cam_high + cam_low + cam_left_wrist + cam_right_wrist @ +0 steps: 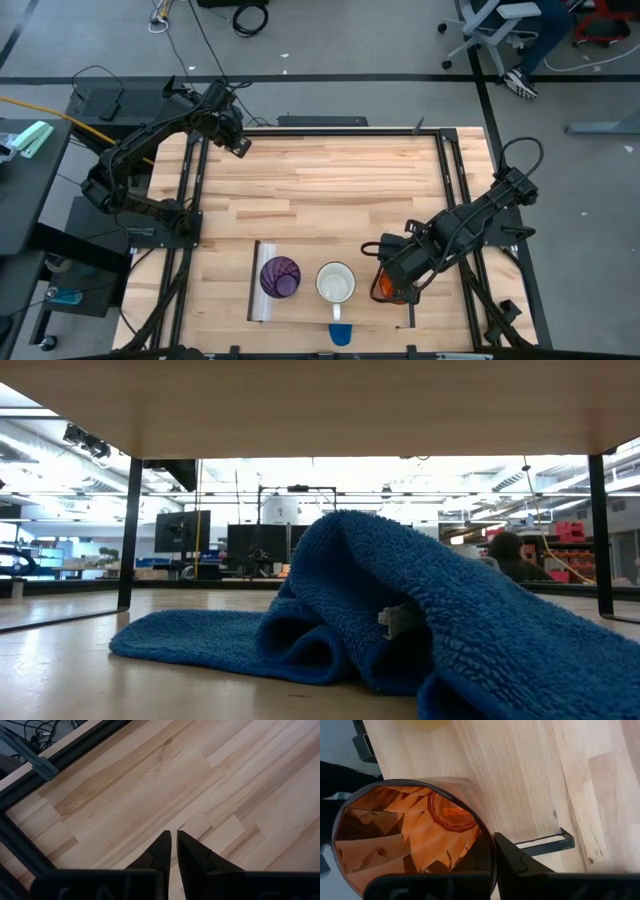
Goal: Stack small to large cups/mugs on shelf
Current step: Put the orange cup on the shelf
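Slatted wood tabletop; pale smooth shelf sat at its near edge. On it in a row: faceted purple tumbler, white mug, orange tumbler; mug and orange one looked empty. Right gripper pinched orange tumbler's rim. Left gripper pressed together over far-left tabletop. Low view showed fuzzy blue towel.

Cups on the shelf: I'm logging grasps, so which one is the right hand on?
The orange tumbler, at the shelf's right end under the right hand; the purple tumbler and white mug stand free.
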You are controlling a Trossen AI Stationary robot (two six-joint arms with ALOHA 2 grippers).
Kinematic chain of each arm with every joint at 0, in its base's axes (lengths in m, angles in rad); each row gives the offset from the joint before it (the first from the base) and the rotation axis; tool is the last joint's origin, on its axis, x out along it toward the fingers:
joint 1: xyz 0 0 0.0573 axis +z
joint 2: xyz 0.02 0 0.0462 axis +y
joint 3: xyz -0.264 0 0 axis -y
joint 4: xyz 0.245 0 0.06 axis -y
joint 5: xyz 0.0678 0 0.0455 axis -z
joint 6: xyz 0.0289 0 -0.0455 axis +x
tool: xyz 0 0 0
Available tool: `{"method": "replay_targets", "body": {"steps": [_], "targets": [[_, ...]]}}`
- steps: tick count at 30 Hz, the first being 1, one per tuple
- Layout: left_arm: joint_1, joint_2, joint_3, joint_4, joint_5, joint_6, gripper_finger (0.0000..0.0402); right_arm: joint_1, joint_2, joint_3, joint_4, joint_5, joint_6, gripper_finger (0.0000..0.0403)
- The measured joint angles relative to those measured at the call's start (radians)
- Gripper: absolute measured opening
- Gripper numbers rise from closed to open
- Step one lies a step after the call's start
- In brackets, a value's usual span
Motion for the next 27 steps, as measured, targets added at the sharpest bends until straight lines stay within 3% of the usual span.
{"method": "replay_targets", "body": {"steps": [27], "targets": [[0.000, 0.000, 0.000, 0.000, 0.000, 0.001, 0.0036, -0.001, 0.001, 0.000, 0.033, -0.013, -0.030, 0.0028]]}}
